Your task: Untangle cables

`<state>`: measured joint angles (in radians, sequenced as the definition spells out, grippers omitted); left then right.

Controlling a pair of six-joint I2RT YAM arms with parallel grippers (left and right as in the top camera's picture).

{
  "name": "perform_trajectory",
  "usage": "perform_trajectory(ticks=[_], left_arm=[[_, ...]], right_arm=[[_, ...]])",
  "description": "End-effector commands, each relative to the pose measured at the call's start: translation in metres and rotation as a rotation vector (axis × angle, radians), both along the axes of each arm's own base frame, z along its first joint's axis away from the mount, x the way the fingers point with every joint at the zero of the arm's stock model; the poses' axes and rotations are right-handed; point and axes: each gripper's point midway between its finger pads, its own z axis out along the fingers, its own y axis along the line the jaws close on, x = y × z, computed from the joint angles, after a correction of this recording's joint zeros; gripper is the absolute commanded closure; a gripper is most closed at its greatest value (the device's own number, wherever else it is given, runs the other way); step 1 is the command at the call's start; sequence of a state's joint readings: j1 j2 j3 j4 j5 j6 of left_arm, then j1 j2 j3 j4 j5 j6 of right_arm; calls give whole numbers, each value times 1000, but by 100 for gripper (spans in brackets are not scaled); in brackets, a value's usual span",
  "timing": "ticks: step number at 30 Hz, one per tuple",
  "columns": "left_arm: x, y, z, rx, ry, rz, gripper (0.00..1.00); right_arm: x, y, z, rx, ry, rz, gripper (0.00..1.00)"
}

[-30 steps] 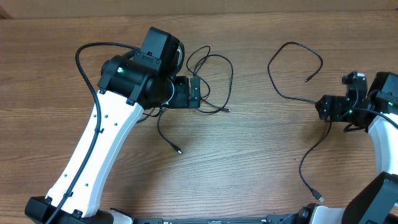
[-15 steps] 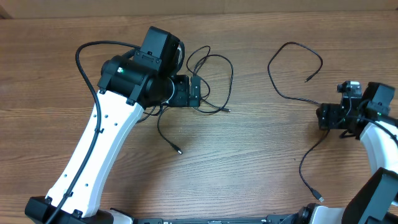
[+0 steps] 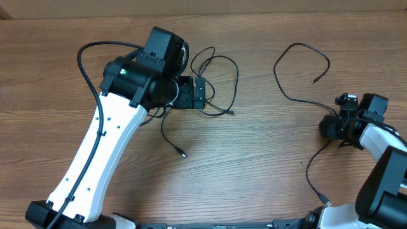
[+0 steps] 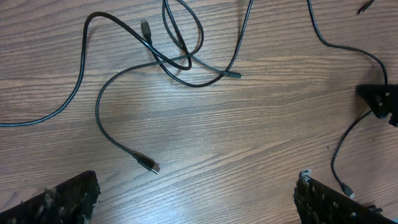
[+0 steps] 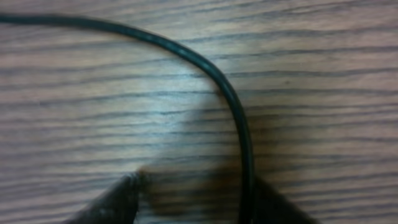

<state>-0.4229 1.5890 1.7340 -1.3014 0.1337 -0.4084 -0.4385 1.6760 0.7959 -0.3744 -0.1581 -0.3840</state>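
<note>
At the near right of the tabletop, a single cord of the cables lies free, its plug nearest the robot's base. It runs up between the right arm's fingers, which stand part-way open astride it, one touching it and the other clear, with nothing pinched. Farther off to the left, the tangle of thin black cables lies in crossed loops below the left arm's fingers, spread wide and empty. Handling, as judged: light, limp, smooth cord that drags its neighbours, best taken on a bare run or just behind a plug, not at a crossing.
</note>
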Motion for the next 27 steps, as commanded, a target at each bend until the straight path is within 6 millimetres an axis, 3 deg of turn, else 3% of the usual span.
perform_trajectory(ticks=[1,5,9,17,19,22,24,27], left_arm=[[1,4,0,20,-16,-16,0],[1,4,0,19,-17,-16,0],[2,3,1,15,-24,-16,0],[6,1,3,5,-40,-17,0],[8,0,4,1,-47,-17,0],[9,-5,6,-24,-53,-27,0],[8,-12,7,-57,-42,-44,0],[3,-19,4,-94,-6,-66,0]], right_arm=[[-14,6,-27,49,84,-21,96],[1,15,-24,103,18,9,96],[33,42,2,268,-152,102,96],[97,71,92,730,-438,-9,96],[103,80,118,870,-473,-4,96],[103,97,162,1001,-567,172,96],[107,96,179,1028,-604,179,96],[118,75,206,1027,-706,121,96]])
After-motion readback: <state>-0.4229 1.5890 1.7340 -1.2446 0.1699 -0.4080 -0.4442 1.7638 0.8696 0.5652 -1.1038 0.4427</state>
